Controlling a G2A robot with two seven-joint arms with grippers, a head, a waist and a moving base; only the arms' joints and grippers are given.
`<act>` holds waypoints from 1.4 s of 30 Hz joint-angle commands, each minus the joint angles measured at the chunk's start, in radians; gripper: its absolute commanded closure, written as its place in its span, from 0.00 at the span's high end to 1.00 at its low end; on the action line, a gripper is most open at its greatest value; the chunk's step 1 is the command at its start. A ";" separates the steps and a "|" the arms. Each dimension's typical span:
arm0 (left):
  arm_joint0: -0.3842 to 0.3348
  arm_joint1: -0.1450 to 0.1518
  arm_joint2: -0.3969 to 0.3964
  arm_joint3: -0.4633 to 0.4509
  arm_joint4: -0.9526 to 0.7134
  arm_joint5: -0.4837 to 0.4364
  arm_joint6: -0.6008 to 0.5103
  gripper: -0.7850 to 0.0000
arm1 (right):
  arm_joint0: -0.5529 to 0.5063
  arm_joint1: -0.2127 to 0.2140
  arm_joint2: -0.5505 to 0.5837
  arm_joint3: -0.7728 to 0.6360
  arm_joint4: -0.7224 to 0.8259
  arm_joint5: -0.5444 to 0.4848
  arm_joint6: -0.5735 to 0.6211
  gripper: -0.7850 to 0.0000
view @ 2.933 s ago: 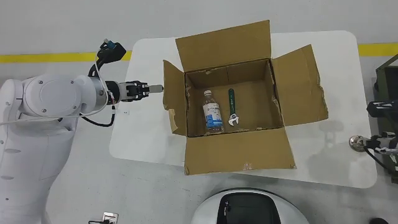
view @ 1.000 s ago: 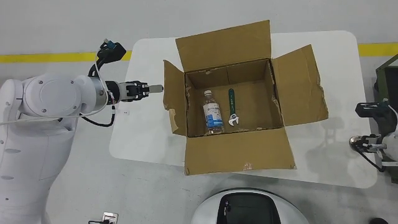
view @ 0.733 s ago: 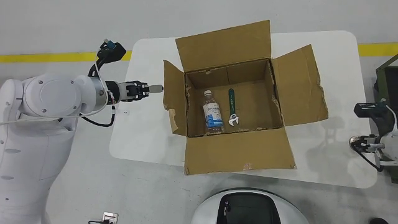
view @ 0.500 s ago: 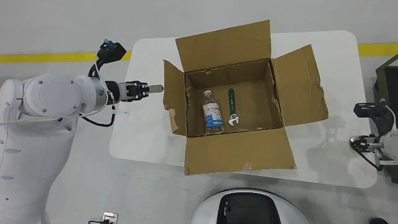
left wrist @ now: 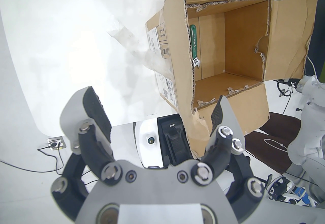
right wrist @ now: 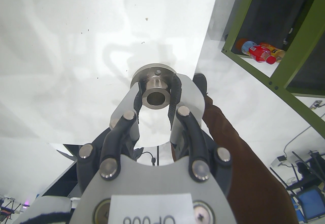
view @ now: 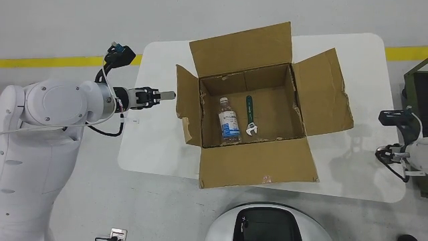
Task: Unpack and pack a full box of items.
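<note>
At the left of the top view the left gripper (view: pixel 165 96) hangs over the white bench (view: pixel 154 147), just beside the ragged left flap of the cardboard box (view: pixel 257 164), its fingers (left wrist: pixel 97 108) spread wide with nothing between them. The box stands at the middle of the frame with all four flaps folded outward. On its floor a clear bottle (view: pixel 229 122) with a white label lies on its side, cap toward the upper edge of the frame, and close to its right lies a green-handled wrench (view: pixel 249 116), roughly parallel to it. At the far right edge of the frame the right gripper (view: pixel 388 152) is over the bench's right border, its fingers (right wrist: pixel 174 98) pinching a metal hub (right wrist: pixel 152 75) by its short neck, flange toward the bench; whether the hub touches the surface cannot be told. Beyond that border stands a green rack (right wrist: pixel 241 19) with a drink bottle (right wrist: pixel 256 53) lying on a shelf
</note>
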 commanded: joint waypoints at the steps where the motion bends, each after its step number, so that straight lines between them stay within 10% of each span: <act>1: 0.000 0.000 0.000 0.000 0.000 0.000 0.000 1.00 | 0.006 0.000 0.000 0.000 0.004 0.004 -0.003 0.00; 18: 0.000 0.000 0.000 0.000 0.000 0.000 0.000 1.00 | 0.370 0.001 0.033 -0.257 0.290 0.195 -0.061 0.00; 30: 0.000 0.000 0.000 0.000 0.000 0.000 0.000 1.00 | 0.687 -0.045 -0.524 -0.174 0.380 0.338 -0.244 0.00; 42: 0.000 0.000 0.000 0.000 0.000 0.000 0.000 1.00 | 0.778 -0.129 -0.919 0.096 0.313 0.430 -0.400 0.00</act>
